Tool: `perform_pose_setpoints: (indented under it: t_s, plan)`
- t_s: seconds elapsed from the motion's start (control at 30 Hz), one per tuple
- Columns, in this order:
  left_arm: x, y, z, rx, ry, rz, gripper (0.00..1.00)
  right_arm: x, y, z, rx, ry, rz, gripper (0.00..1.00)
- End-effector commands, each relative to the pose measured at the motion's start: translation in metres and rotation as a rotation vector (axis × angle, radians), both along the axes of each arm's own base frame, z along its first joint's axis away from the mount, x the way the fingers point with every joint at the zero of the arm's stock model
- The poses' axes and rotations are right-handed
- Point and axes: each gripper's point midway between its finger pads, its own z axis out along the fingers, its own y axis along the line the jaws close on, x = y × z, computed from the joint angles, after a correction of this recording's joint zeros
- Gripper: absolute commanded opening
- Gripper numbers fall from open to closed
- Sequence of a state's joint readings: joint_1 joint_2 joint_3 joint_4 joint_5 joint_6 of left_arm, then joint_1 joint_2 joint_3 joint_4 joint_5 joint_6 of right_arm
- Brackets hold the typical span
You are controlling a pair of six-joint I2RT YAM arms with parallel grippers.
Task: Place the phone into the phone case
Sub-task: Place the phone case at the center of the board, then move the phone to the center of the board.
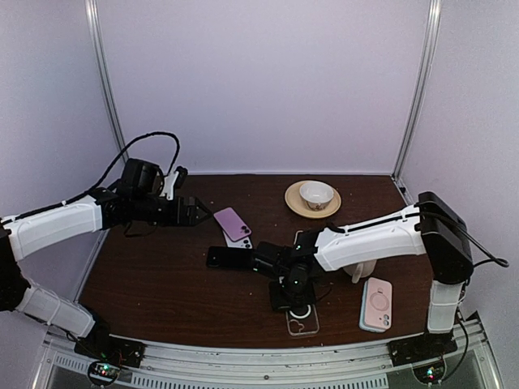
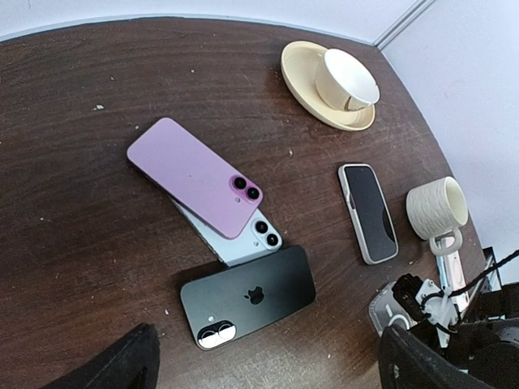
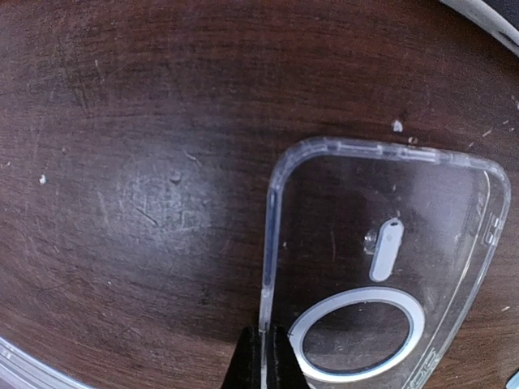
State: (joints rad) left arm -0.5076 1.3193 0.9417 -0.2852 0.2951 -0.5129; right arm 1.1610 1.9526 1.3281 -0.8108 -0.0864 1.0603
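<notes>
Phone case (image 3: pixel 381 267), clear with a white ring, lies flat and empty on the surface (image 3: pixel 138 162) at its near edge. It looks open side up. Right hand (image 3: pixel 268 356) is on it, fingers together, tips right at the case's long wall. Cannot tell if the thin wall is nipped between them or only touched. Left hand (image 1: pixel 197 212) hangs above the surface, well back and left of the case, fingers wide apart, holding nothing.

Three bare phones lie back-left of the case, all back side up:
- black phone (image 2: pixel 247 296), nearest the case
- pale blue phone (image 2: pixel 247 235), just beyond the black one
- purple phone (image 2: pixel 195 174), stacked on the pale blue one

A grey-cased phone (image 2: pixel 369 212) lies face up just behind the case. A pink-cased phone (image 1: pixel 375 304) lies just right of it.

Step in hand, my read: the right hand is steadying or squaring the case so a phone can go in. To do it well:
- Keep the case flat.
- Hold it by the wall only, with the tips out of the tray.
- Don't push it off the near edge.

The black phone is probably the easiest pick, since it lies alone and closest. Take it by the long edges. It needs turning over so its back meets the tray. Tuck one short end under the lip, then press the other end down. Match the camera corner to the cutout, which is out of view.
</notes>
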Motion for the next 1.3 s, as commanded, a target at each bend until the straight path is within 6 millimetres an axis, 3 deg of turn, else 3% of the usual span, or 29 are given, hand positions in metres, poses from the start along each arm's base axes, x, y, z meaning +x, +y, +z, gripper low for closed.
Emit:
perform_pose_setpoints:
  t_s: [0.0, 0.17, 0.2, 0.3, 0.4, 0.57, 0.63, 0.73, 0.83, 0.97, 1.07, 1.27]
  plan:
    - [0.0, -0.003, 0.018, -0.04, -0.056, -0.006, 0.98, -0.006, 0.0, -0.017, 0.012, 0.013, -0.057, 0.0]
    - [0.0, -0.003, 0.017, -0.044, -0.053, -0.007, 0.98, -0.005, -0.013, -0.014, 0.004, -0.018, -0.093, 0.02]
    - [0.0, -0.003, 0.016, -0.043, -0.051, -0.006, 0.98, -0.004, -0.011, -0.013, 0.011, -0.021, -0.09, 0.11]
    - [0.001, -0.002, 0.012, -0.034, -0.043, 0.003, 0.98, 0.0, -0.004, 0.003, 0.033, -0.047, -0.028, 0.6]
    - [0.001, 0.002, 0.005, -0.006, -0.014, 0.019, 0.97, 0.018, 0.002, 0.043, 0.033, -0.16, 0.122, 0.98]
    - [0.001, 0.007, -0.028, 0.068, 0.095, 0.043, 0.98, 0.071, 0.012, 0.099, 0.084, -0.317, 0.331, 0.99]
    - [0.005, 0.004, -0.038, 0.054, 0.129, 0.051, 0.98, 0.1, 0.015, 0.11, 0.126, -0.351, 0.349, 1.0]
    - [0.011, -0.001, -0.05, 0.017, 0.187, 0.069, 0.97, 0.132, 0.04, 0.12, 0.277, -0.387, 0.447, 0.99]
    - [0.012, -0.004, -0.064, 0.021, 0.235, 0.07, 0.97, 0.143, 0.071, 0.122, 0.324, -0.423, 0.65, 0.99]
    - [0.008, -0.004, -0.09, 0.05, 0.302, 0.064, 0.9, 0.153, 0.094, 0.109, 0.28, -0.396, 0.848, 1.0]
    - [0.005, -0.002, -0.104, 0.06, 0.325, 0.069, 0.83, 0.16, 0.106, 0.097, 0.277, -0.382, 0.907, 0.99]
    - [0.0, 0.006, -0.123, 0.093, 0.35, 0.096, 0.83, 0.159, 0.131, 0.066, 0.324, -0.347, 0.948, 0.99]
